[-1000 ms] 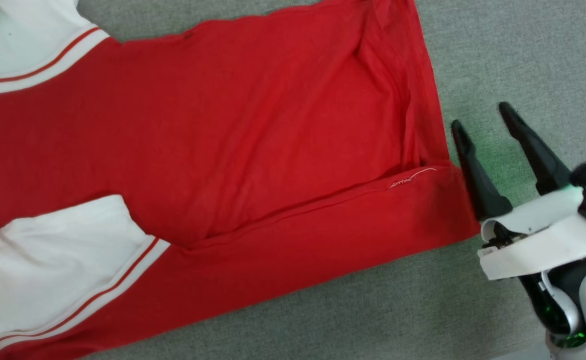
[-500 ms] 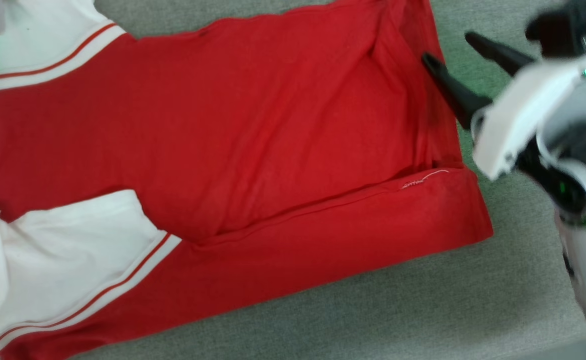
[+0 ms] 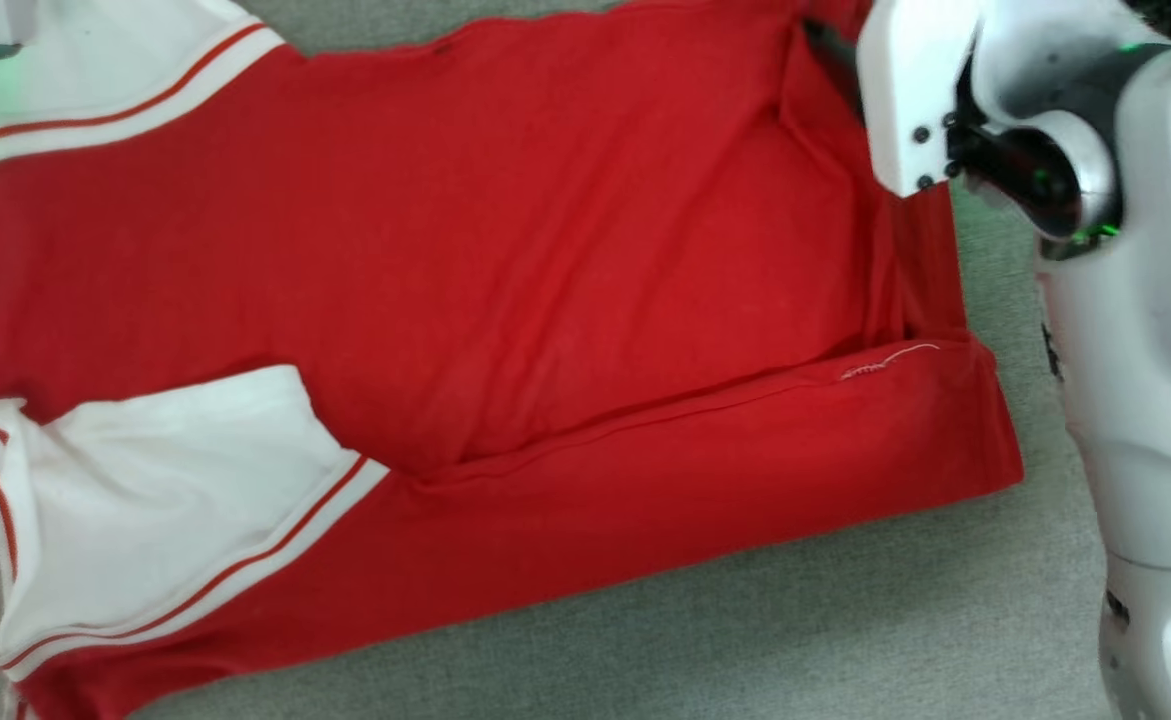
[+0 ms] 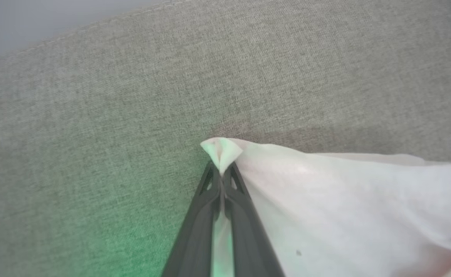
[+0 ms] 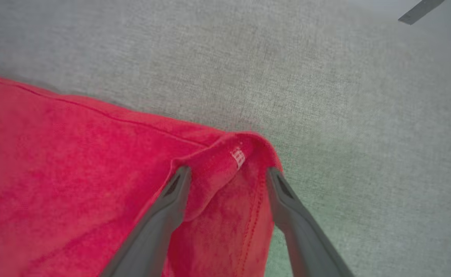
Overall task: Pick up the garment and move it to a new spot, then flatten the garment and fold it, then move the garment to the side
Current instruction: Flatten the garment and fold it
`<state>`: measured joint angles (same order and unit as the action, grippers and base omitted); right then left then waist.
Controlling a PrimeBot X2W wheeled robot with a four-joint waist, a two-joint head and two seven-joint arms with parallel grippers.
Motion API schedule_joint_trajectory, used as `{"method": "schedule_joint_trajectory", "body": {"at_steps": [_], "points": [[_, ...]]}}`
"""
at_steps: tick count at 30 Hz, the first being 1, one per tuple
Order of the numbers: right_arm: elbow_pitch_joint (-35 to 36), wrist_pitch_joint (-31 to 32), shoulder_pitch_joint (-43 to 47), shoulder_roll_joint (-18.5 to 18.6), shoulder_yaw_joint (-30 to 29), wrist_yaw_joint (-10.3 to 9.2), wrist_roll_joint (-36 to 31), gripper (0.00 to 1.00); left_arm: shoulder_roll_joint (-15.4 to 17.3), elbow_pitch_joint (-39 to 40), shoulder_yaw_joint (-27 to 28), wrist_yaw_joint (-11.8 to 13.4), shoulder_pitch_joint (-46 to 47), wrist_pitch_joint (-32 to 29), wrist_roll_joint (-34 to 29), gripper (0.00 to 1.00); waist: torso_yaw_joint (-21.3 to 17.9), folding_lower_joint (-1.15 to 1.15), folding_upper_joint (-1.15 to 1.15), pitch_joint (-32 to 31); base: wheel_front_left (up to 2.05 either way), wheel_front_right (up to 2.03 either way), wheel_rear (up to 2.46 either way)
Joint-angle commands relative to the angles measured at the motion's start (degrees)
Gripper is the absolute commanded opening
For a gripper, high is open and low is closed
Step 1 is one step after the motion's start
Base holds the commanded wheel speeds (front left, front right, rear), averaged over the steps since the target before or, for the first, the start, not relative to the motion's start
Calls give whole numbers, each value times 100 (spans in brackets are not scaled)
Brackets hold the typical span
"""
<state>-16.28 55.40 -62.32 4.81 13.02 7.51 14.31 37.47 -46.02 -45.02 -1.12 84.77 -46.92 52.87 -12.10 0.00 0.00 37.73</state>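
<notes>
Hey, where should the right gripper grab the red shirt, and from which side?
Best the hem corner of the garment, where the cloth bunches into a raised ridge. The right gripper stands open with that ridge between its fingers, so it should come along its fingers from over the shirt's body and close across the ridge; the flat cloth nearby offers no edge.

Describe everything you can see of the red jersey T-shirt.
The jersey T-shirt is bright red soft knit with white short sleeves edged in red-white striped trim. It lies spread on the grey woven surface, lightly wrinkled, its near long edge and hem end folded over the body. The left claw is shut on a white sleeve corner; the open right claw straddles a red hem corner.
</notes>
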Motion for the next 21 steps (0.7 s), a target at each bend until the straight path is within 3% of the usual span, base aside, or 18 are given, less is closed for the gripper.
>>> {"method": "schedule_joint_trajectory", "body": {"at_steps": [1,9,10,11,12,21], "points": [[-56,60,-102,-11,-63,-5,-105,100,-122,-224,-192,-23,-433,-94,7,0,25,0,0,14,0,0,0],[-801,488,-317,-90,-247,-5,-514,100,-259,-364,-212,-103,-364,-6,32,0,146,0,0,55,0,0,0],[-879,469,-319,-87,-260,-5,-539,67,-271,-383,-218,-114,-357,-1,33,0,158,0,0,57,0,0,0],[-962,445,-327,-89,-281,-5,-555,24,-284,-406,-222,-120,-354,8,38,0,168,0,0,56,0,0,0],[-1043,442,-351,-74,-265,-5,-594,0,-296,-426,-224,-129,-353,14,36,0,172,0,0,54,0,0,0],[-1440,79,-502,-60,-512,-6,-442,0,-419,-552,-153,-236,-291,364,77,0,265,0,0,-89,0,0,0]]}}
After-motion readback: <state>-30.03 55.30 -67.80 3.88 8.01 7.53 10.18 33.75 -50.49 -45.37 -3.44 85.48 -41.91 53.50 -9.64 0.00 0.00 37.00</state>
